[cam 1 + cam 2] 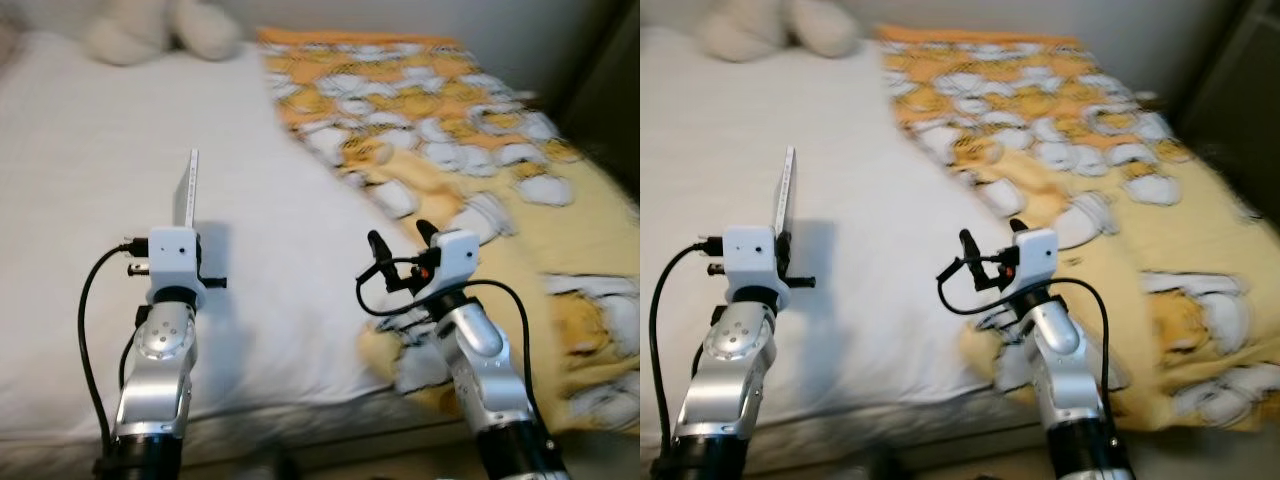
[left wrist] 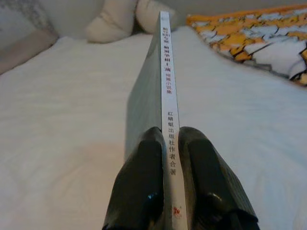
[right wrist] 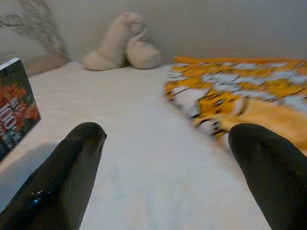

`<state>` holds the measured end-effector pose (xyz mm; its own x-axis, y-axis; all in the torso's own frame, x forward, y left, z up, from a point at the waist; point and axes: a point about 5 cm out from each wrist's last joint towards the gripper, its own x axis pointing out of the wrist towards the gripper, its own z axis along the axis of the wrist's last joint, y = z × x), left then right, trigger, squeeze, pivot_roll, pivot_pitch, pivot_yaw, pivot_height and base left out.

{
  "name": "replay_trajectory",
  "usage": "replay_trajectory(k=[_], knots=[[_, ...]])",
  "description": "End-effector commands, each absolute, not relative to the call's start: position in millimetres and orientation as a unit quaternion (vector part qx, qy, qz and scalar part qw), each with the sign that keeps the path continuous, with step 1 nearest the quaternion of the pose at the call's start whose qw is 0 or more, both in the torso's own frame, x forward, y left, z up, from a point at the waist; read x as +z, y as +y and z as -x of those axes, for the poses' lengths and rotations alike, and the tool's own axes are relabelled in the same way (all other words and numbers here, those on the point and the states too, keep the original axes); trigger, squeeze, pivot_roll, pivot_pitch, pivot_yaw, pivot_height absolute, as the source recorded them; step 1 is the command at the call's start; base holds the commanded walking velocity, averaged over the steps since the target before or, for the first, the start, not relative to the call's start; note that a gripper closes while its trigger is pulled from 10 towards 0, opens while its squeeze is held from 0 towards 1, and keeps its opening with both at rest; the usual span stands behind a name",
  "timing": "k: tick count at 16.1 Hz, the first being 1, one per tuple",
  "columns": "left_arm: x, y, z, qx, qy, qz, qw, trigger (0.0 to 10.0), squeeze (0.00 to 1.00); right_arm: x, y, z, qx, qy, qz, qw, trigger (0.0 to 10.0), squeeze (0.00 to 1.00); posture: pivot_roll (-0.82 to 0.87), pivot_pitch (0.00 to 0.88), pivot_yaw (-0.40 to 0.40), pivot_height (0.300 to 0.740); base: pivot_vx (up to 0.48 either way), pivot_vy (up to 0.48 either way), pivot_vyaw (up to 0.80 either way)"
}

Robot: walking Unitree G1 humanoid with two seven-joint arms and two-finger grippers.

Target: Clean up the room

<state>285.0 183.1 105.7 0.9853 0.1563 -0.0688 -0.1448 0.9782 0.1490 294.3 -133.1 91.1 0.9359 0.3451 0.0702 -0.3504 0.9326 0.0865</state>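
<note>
We see a thin paper book with a smooth white spine (image 2: pixel 168 96), pinched between glossy black plastic fingers (image 2: pixel 144 191). Beneath lies a soft, matt white cloth bedsheet (image 1: pixel 100 200), beside a rumpled yellow-and-orange printed cloth blanket (image 1: pixel 450 130). The brushed silver metal arms (image 1: pixel 165 370) shine dully.

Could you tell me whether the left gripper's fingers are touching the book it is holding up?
Touching. In the left wrist view both black fingers press against the book from either side, with no gap showing.
</note>
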Motion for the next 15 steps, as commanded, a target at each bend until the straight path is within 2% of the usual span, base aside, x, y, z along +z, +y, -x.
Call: replay_trajectory(k=[1, 15], knots=[[116, 171, -286, 0.057, 0.019, -0.071, 0.996, 10.0, 0.00, 88, -137, -295, 0.175, -0.012, -0.065, 0.982, 10.0, 0.00, 0.09, 0.000, -0.035, 0.740, 0.000, 0.000, 0.59], [121, 157, -284, 0.051, 0.025, -0.057, 0.997, 10.0, 0.00, 77, -138, -299, 0.203, 0.017, -0.092, 0.975, 10.0, 0.00, 0.11, 0.000, -0.040, 0.740, 0.000, 0.000, 0.52]])
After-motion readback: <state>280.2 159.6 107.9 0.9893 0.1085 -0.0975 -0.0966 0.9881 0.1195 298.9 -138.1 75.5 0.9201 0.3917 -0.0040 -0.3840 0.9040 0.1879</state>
